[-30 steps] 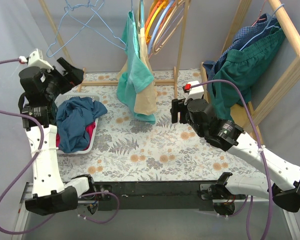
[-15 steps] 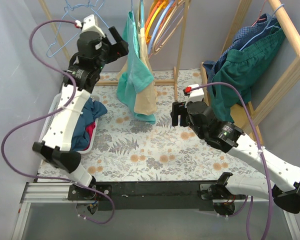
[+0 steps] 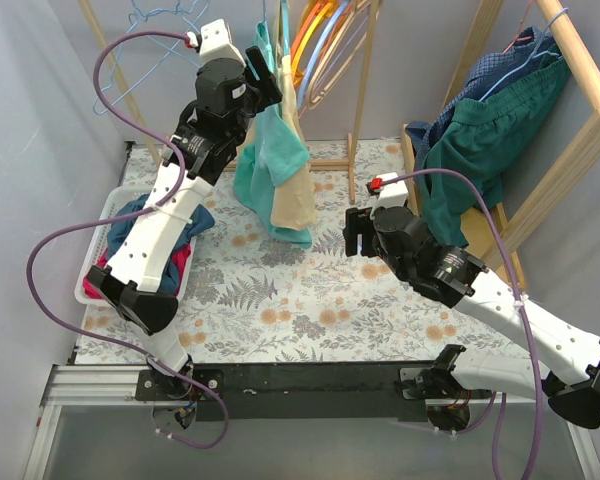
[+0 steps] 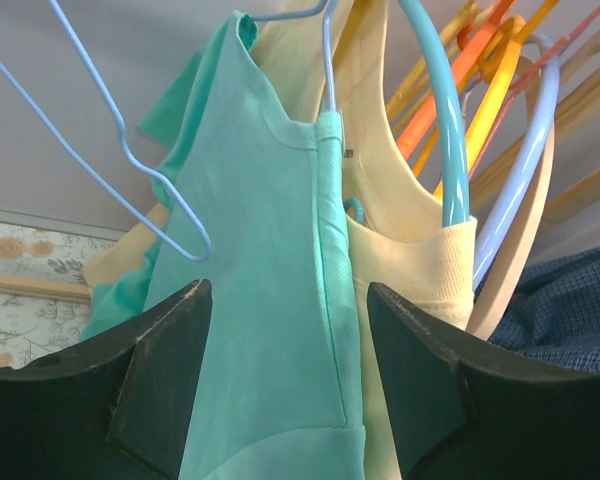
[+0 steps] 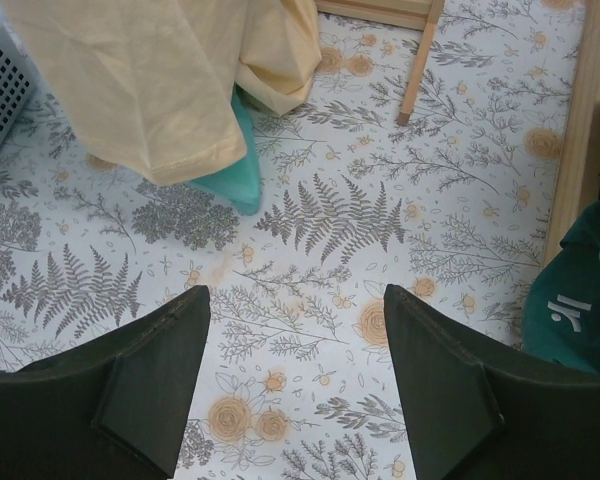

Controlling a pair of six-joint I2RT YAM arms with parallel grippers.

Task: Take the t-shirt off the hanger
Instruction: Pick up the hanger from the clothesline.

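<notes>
A teal t-shirt [image 3: 273,150] hangs on a thin blue wire hanger [image 4: 326,60] from the rack, with a pale yellow top [image 3: 295,195] on a turquoise hanger [image 4: 442,120] beside it. My left gripper [image 3: 263,82] is raised to the teal shirt's shoulder; in the left wrist view the gripper [image 4: 288,375] is open with the teal shirt [image 4: 270,300] close in front between its fingers. My right gripper [image 3: 355,230] is open and empty, well above the floral cloth, right of the hanging clothes. In the right wrist view the gripper [image 5: 295,375] faces the cloth, with the yellow hem [image 5: 150,90] above.
A white basket [image 3: 98,252] with blue and red clothes stands at the left. Empty wire hangers [image 3: 150,40] hang at the back left, coloured hangers [image 3: 320,35] at the back. A wooden rack [image 3: 570,90] with green and blue clothes [image 3: 485,130] stands at the right.
My left arm has swung up from over the basket to the rack and now points at the teal shirt's shoulder. My right arm has barely moved.
</notes>
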